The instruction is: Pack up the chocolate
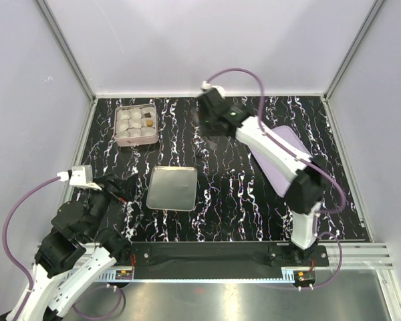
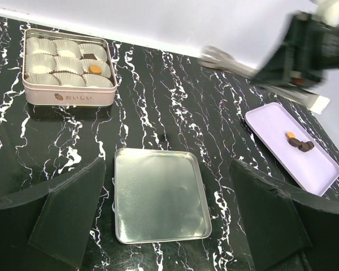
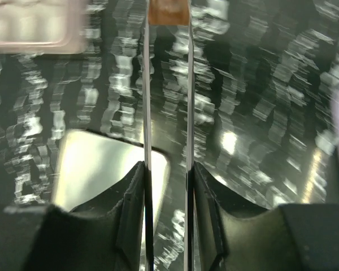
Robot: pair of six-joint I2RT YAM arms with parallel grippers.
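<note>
Nearest the bases, at about 8 o'clock on the black, white-veined tabletop (image 1: 240,194), the left tool (image 2: 168,169) has its two dark fingers (image 2: 68,212) spread as wide as they go, with nothing between them. Just beyond it, toward the middle of the tabletop, a shiny metal lid (image 2: 158,195) lies flat with its hollow side up. At 3 o'clock lies a lilac tray (image 2: 316,169), largely covered by the right arm in the overhead view. From the left wrist it shows a small cluster of dark brown chocolate lumps (image 2: 301,145) with one tan-gold lump (image 2: 291,135) just beside them at the cluster's 11 o'clock. The right arm reaches from its base at 5 o'clock over that tray to about 12 o'clock. There the right tool (image 3: 168,34) is partly closed, and its two long thin metal blades (image 3: 147,113) run close and parallel. At their far tips they pinch a brown-tan chocolate piece (image 3: 168,12) above the tabletop, and that whole view is smeared by blur. Farthest off, at 10 to 11 o'clock and to the 9 o'clock side of the right tool, stands a pale pink tin (image 2: 68,97) filled with white paper cups (image 2: 39,56). One cup on its right-hand side holds a dark brown chocolate (image 2: 89,56). The cup next to it holds a tan-gold chocolate (image 2: 95,69).
</note>
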